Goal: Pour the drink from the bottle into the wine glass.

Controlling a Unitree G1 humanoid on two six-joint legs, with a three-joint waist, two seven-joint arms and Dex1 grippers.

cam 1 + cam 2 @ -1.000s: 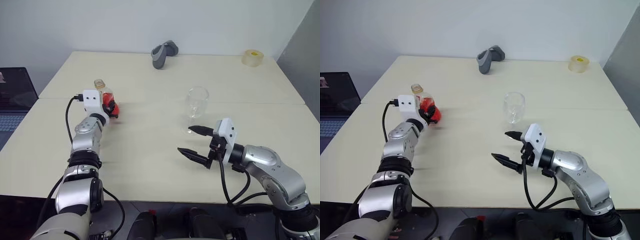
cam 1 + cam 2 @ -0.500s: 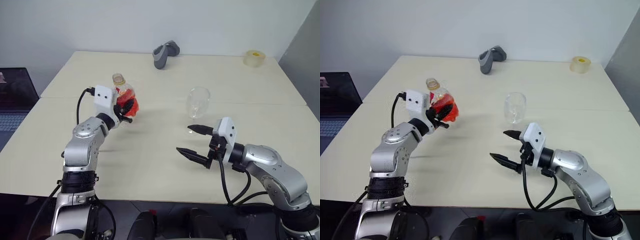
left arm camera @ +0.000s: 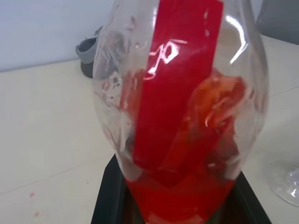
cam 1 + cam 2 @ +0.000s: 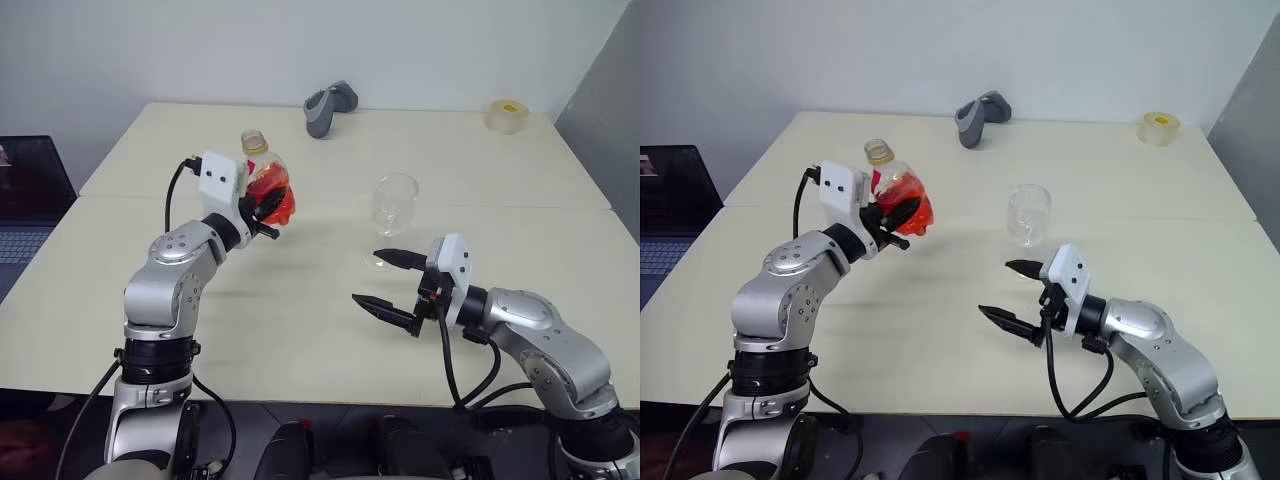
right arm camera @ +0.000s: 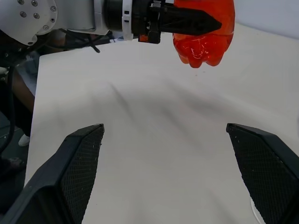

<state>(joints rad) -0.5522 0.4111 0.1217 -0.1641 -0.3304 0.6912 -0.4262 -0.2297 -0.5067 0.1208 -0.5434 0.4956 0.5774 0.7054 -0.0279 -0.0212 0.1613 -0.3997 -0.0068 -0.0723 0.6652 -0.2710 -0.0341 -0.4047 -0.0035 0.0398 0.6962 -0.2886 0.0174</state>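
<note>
With my left claw [image 4: 268, 207] clamped on the near-upright bottle [image 4: 266, 186], the wine glass [image 4: 393, 212] stands off to its right, nearer my wide-open right claw [image 4: 388, 283].

No readable text, brand, number or sign anywhere in the scene.

The bottle [image 3: 182, 116] carries a plain red label strip with no lettering that can be made out, and its open neck shows no legible print. The tape roll [image 4: 506, 115] at the far corner of the bench [image 4: 300, 310] has a yellow centre, too small to tell any marking.
</note>
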